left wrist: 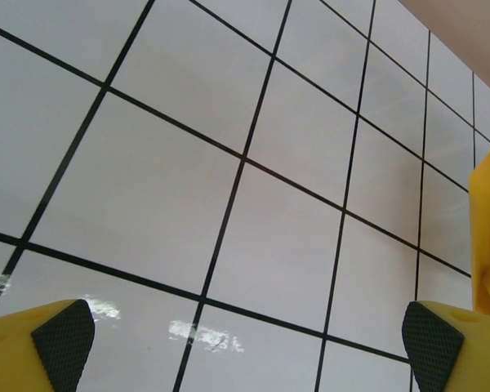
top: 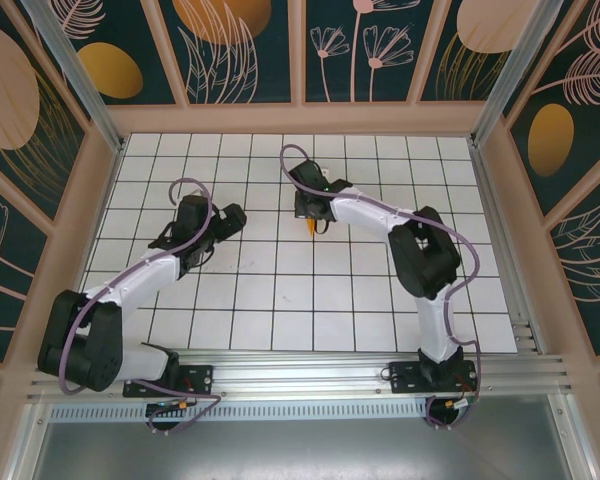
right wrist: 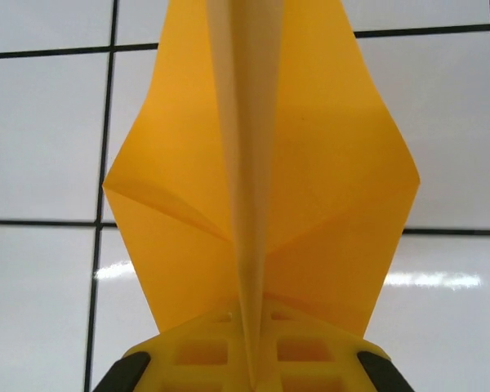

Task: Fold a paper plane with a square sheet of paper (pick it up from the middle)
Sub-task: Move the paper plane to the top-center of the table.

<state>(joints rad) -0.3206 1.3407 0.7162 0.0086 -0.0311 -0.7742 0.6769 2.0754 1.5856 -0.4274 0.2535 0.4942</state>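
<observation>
Paper plane (right wrist: pixel 327 188) in the closed right gripper (right wrist: pixel 249 359), ridge lengthwise straight out from it; left gripper (left wrist: pixel 247 336) spread wide, empty.

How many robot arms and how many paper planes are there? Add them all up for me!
Robot arms: 2
Paper plane: 1
Total: 3

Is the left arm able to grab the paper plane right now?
Not yet, it must move over first. The left pincer is open but sits about two tiles to the left of the paper plane, which the right pincer grips by its ridge. I see nothing standing between them.
</observation>
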